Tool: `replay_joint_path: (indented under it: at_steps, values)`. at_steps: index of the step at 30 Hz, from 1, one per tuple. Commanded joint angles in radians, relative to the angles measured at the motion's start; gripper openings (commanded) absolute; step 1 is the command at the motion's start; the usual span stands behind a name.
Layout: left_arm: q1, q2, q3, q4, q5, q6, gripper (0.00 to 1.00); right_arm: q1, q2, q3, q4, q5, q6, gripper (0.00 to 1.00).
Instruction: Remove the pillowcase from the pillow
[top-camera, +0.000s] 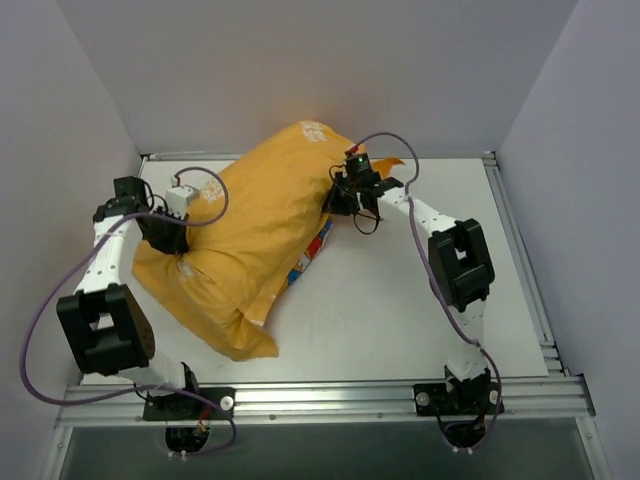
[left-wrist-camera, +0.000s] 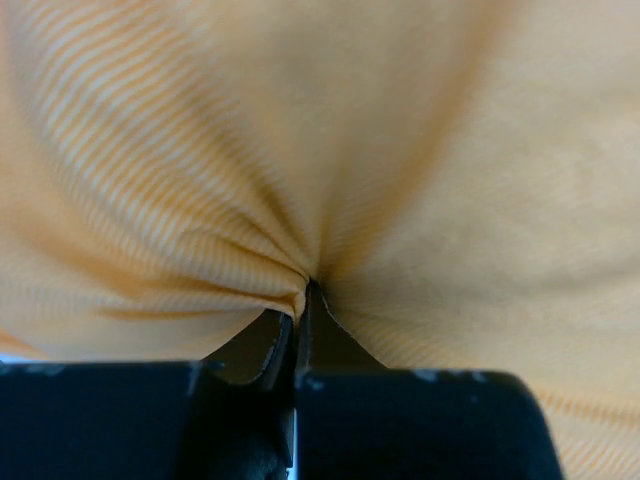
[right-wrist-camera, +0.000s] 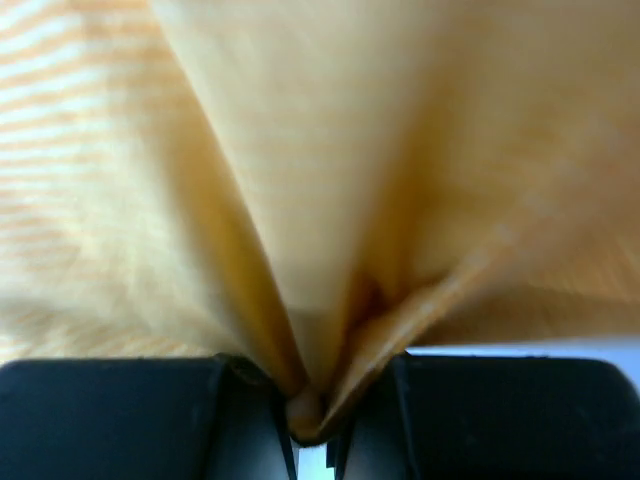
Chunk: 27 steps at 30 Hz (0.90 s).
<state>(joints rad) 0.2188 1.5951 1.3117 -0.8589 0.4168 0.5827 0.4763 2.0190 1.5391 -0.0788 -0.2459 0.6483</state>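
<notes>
The orange-yellow pillowcase lies as a plump bundle across the table's back left, with coloured letters showing at its right edge. The colourful pillow is mostly hidden inside it. My left gripper is shut on a pinch of the pillowcase's left side; in the left wrist view the fabric puckers into the closed gripper. My right gripper is shut on a fold at the pillowcase's right upper edge; the right wrist view shows the fabric gathered into the gripper.
The white table has metal rails along its right edge and front edge. Grey walls enclose the back and both sides. Purple cables loop off both arms.
</notes>
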Motion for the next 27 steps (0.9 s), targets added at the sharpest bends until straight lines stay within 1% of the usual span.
replay_joint_path:
  at_steps: [1, 2, 3, 4, 5, 7, 8, 9, 10, 11, 12, 13, 14, 15, 16, 17, 18, 19, 20, 21, 22, 23, 24, 25, 26, 27]
  values:
    - [-0.122, -0.134, -0.12, -0.187, 0.053, 0.155, 0.02, 0.001, 0.116, 0.293, 0.05, -0.101, -0.009, 0.0]
    - [-0.221, -0.203, -0.146, -0.265, 0.063, 0.182, 0.02, 0.021, 0.145, 0.349, 0.045, -0.125, 0.0, 0.02]
    - [-0.292, -0.24, -0.155, -0.299, 0.076, 0.221, 0.02, 0.031, 0.194, 0.442, 0.051, -0.134, 0.007, 0.03]
    - [-0.356, -0.274, -0.161, -0.325, 0.085, 0.221, 0.02, 0.05, 0.214, 0.479, 0.062, -0.154, 0.014, 0.04]
    - [-0.484, -0.343, -0.172, -0.341, 0.077, 0.214, 0.02, 0.057, 0.234, 0.513, 0.068, -0.176, 0.034, 0.09]
    - [-0.615, -0.398, -0.172, -0.307, 0.031, 0.149, 0.02, 0.074, 0.285, 0.599, 0.12, -0.217, 0.051, 0.13]
    - [-0.715, -0.427, -0.166, -0.293, 0.021, 0.128, 0.06, 0.084, 0.299, 0.627, 0.117, -0.217, 0.048, 0.17]
    - [-0.728, -0.419, -0.125, -0.292, 0.031, 0.105, 0.12, 0.087, 0.314, 0.653, 0.093, -0.189, 0.044, 0.22]
    - [-0.725, -0.396, -0.094, -0.282, 0.055, 0.08, 0.22, 0.084, 0.316, 0.68, 0.082, -0.17, 0.037, 0.28]
    - [-0.725, -0.344, -0.063, -0.27, 0.045, 0.01, 0.42, 0.068, 0.301, 0.681, 0.082, -0.152, 0.031, 0.47]
    - [-0.725, -0.318, 0.008, -0.269, 0.046, -0.007, 0.51, 0.055, 0.285, 0.675, 0.048, -0.127, 0.022, 0.55]
    - [-0.73, -0.298, 0.045, -0.279, 0.057, -0.012, 0.59, 0.038, 0.27, 0.653, 0.044, -0.122, 0.019, 0.64]
    - [-0.731, -0.267, 0.079, -0.282, 0.088, -0.018, 0.65, 0.019, 0.25, 0.641, 0.04, -0.122, 0.017, 0.69]
    - [-0.74, -0.256, 0.108, -0.282, 0.099, -0.03, 0.75, -0.022, 0.21, 0.632, 0.018, -0.121, 0.001, 0.74]
    - [-0.742, -0.245, 0.163, -0.29, 0.108, -0.032, 0.77, -0.04, 0.189, 0.624, -0.005, -0.118, -0.019, 0.76]
    - [-0.745, -0.23, 0.184, -0.289, 0.097, -0.034, 0.8, -0.06, 0.14, 0.615, -0.034, -0.109, -0.042, 0.76]
    - [-0.749, -0.224, 0.199, -0.287, 0.076, -0.034, 0.84, -0.088, 0.111, 0.609, -0.102, -0.092, -0.071, 0.77]
    - [-0.751, -0.221, 0.208, -0.281, 0.045, -0.029, 0.84, -0.1, 0.083, 0.596, -0.136, -0.061, -0.128, 0.78]
    - [-0.754, -0.218, 0.202, -0.273, 0.012, -0.012, 0.85, -0.105, 0.014, 0.549, -0.163, -0.046, -0.154, 0.78]
    - [-0.765, -0.222, 0.19, -0.267, -0.063, 0.002, 0.85, -0.107, -0.023, 0.514, -0.214, -0.026, -0.182, 0.78]
    - [-0.771, -0.225, 0.158, -0.247, -0.102, 0.012, 0.86, -0.104, -0.061, 0.469, -0.232, -0.01, -0.228, 0.79]
    - [-0.774, -0.233, 0.138, -0.232, -0.137, 0.02, 0.86, -0.099, -0.145, 0.363, -0.248, 0.009, -0.239, 0.79]
    - [-0.777, -0.236, 0.124, -0.22, -0.18, 0.02, 0.87, -0.096, -0.192, 0.299, -0.263, 0.016, -0.248, 0.79]
    - [-0.779, -0.239, 0.117, -0.215, -0.179, 0.022, 0.87, -0.09, -0.236, 0.232, -0.26, 0.016, -0.251, 0.79]
    - [-0.782, -0.244, 0.119, -0.221, -0.165, 0.02, 0.88, -0.09, -0.337, 0.164, -0.253, 0.019, -0.245, 0.79]
    - [-0.782, -0.247, 0.124, -0.232, -0.123, 0.019, 0.88, -0.087, -0.388, 0.033, -0.236, 0.023, -0.236, 0.8]
